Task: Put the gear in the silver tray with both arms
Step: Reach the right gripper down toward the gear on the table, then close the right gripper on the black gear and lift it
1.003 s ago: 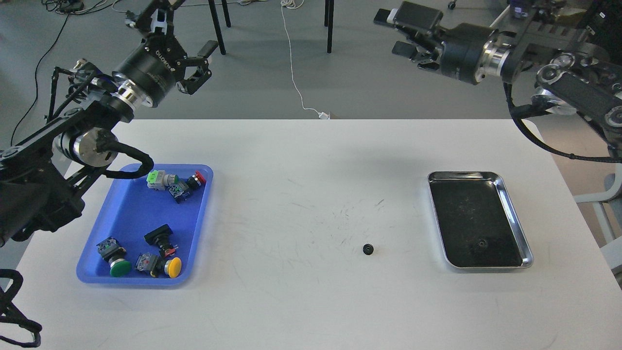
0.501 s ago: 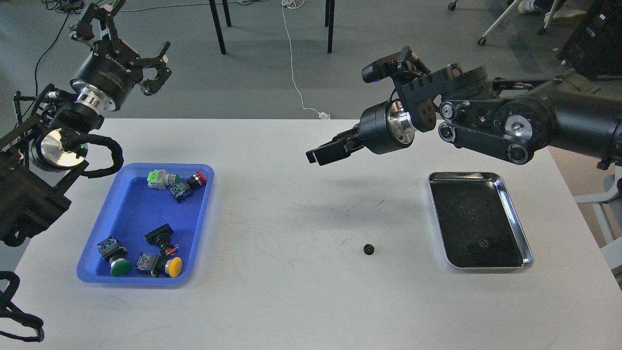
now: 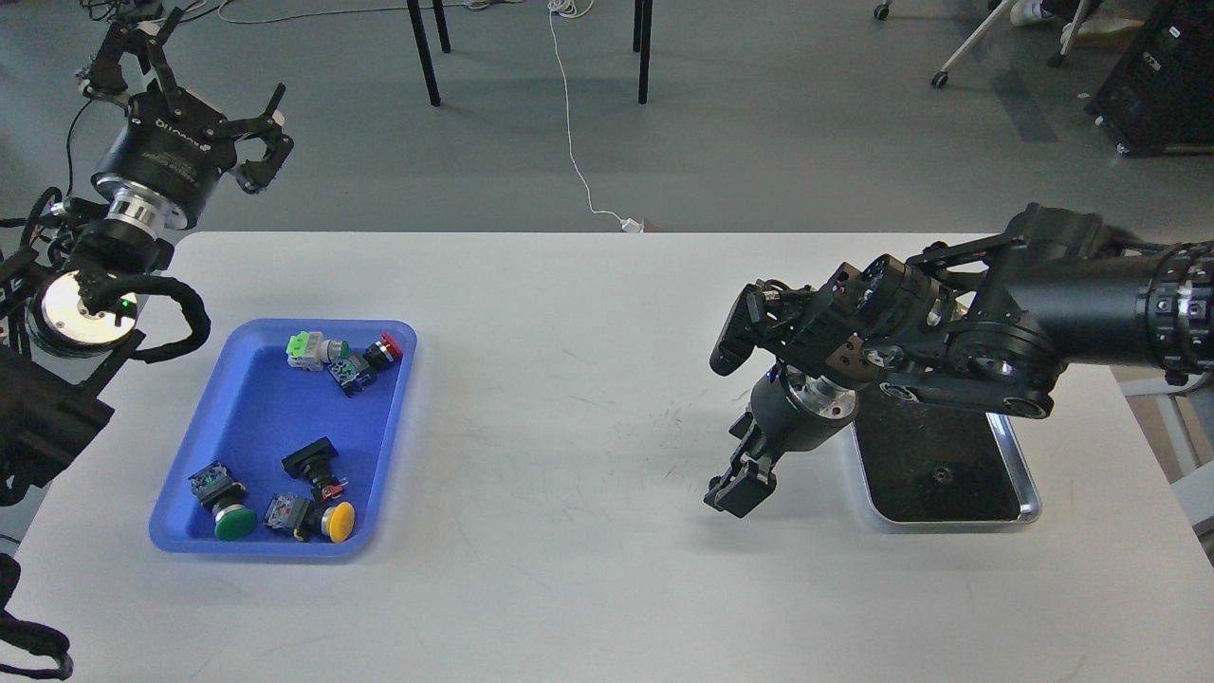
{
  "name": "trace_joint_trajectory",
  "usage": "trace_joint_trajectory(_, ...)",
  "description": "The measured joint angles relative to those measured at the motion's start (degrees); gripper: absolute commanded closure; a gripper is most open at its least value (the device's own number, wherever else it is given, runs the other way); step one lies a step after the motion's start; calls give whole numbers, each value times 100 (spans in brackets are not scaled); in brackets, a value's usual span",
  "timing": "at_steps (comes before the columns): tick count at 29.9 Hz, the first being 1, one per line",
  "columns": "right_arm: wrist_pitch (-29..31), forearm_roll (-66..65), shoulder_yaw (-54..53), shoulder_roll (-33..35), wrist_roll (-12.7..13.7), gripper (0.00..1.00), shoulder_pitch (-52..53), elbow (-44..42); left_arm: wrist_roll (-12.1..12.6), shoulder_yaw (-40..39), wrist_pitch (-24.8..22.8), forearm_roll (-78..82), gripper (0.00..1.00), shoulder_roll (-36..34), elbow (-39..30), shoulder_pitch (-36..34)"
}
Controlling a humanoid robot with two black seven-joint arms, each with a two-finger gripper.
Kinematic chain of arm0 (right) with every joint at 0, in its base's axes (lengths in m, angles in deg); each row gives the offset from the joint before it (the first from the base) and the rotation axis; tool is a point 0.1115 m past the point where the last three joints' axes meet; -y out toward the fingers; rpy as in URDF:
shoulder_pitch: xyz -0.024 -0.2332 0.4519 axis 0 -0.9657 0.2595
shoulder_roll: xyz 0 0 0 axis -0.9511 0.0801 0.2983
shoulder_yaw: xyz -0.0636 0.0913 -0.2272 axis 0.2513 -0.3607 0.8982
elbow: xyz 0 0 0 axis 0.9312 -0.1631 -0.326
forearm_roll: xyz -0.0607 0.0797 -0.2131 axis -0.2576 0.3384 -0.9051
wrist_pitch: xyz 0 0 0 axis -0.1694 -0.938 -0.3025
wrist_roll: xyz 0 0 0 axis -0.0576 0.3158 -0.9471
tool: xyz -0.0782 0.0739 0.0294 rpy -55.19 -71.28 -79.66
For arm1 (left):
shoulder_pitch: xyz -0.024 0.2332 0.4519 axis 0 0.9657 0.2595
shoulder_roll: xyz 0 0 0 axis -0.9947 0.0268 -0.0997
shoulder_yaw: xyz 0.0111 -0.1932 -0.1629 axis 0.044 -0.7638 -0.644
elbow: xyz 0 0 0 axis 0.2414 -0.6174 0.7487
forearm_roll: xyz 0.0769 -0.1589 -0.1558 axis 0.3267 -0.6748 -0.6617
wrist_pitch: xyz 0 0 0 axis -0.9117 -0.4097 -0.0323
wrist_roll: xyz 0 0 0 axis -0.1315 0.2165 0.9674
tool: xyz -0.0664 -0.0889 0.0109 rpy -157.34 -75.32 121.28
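So starting at 9 o'clock, the left gripper (image 3: 264, 133) is parked up high beyond the table's far-left corner, fingers spread wide with nothing between them, wrist cocked up and away from the work. Below it sits the blue tray (image 3: 248, 432) full of push-button switches (image 3: 327, 519), which aren't part of this job. Moving toward 3 o'clock, the right arm (image 3: 1091, 299) reaches in folded at the wrist, so the right gripper (image 3: 735, 491) points nearly straight down at the white table (image 3: 569, 379), tips low over the surface or on it, just off the silver tray (image 3: 1026, 493) on its 9 o'clock side. The fingers read as one dark lump from up here, so there's no telling whether the jaws are apart, closed or already pinching something. As for the gear (image 3: 939, 474): the only one showing is a tiny dark toothed disc lying on the tray's bottom toward the 6 o'clock end. If another is on the table, the right gripper's tips are hiding it. Handling-wise, a part like that looks light and rigid, probably a bit slick, and so small it could easily squirt out sideways or roll if the jaws close off-centre. Best bet seems to be a straight top-down pinch across the toothed rim, fingers on opposite sides, which is roughly the pose the right wrist is in. A gentle low release into the tray would also stop it bouncing on the metal.
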Motion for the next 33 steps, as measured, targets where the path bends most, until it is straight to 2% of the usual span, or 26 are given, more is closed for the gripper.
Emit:
trace_joint_trajectory(12,-16,-37,17,-443,13,30,-263,-336,-13,15,9,19,2,-124,-10,-7)
trace_joint_trajectory(17,-18,-37,15,-482,35,36,-341,-404,-5,42,51,19,2,-131,-103,-6)
trace_joint_trajectory(26,-18,-100,24,-485,87,39,-368,-432,-4,57,63,22,2,-114,-154,-1)
trace_joint_trajectory(29,-18,-104,24,-506,90,46,-389,-467,-4,45,63,20,2,-109,-158,-1)
trace_joint_trajectory(33,-18,-150,24,-533,90,67,-423,-512,-4,39,63,17,2,-109,-158,-1)
